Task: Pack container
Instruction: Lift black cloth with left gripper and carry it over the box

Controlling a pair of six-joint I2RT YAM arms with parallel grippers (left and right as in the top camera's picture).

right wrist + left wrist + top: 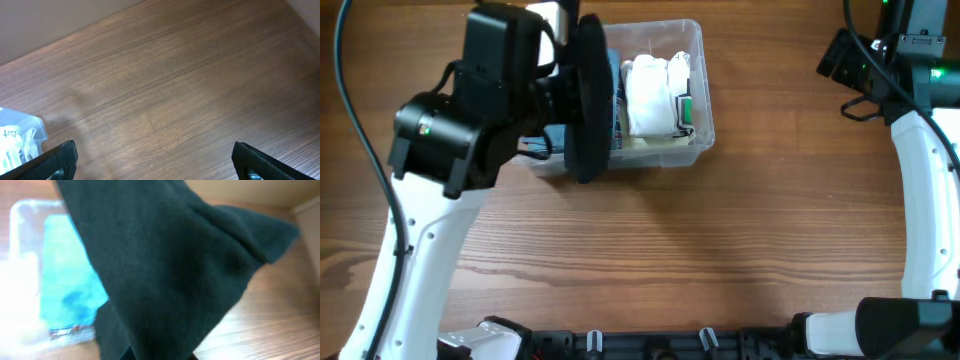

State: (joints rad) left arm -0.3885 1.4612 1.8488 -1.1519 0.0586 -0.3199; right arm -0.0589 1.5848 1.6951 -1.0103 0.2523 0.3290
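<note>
Nearest us, at 6 o'clock, only the arm bases and bare wooden table [650, 250] show. The right gripper [157, 167] hangs out at 2 o'clock, well apart from the work. Its jaws are spread wide over the wood with nothing between them.

Farther out, at about 12 o'clock from our base, sits the container [670, 24], flat on the table with its long side running 9 to 3. Our left gripper [558, 92] hovers over its 9 o'clock half, clamped on a dark cloth [588, 100] that hangs in the air above the tub. The cloth fills most of the left wrist view, so the fingers themselves are hidden. Beside the cloth lies a blue packet [67, 275]. The 3 o'clock half holds a white bundle [650, 95], with a small green-labelled item [685, 108] just beside it against the wall.

We judge the tub to be light, thin plastic. Its rim looks stiff, the walls are likely to flex, and it should slide easily on the smooth wood. A downward push with the cloth could skate it or tip it. If we need to steady or move it, we would pinch the rim on the free short wall at 3 o'clock. The rolled edge there gives purchase, and squeezing across the walls would bow them.
</note>
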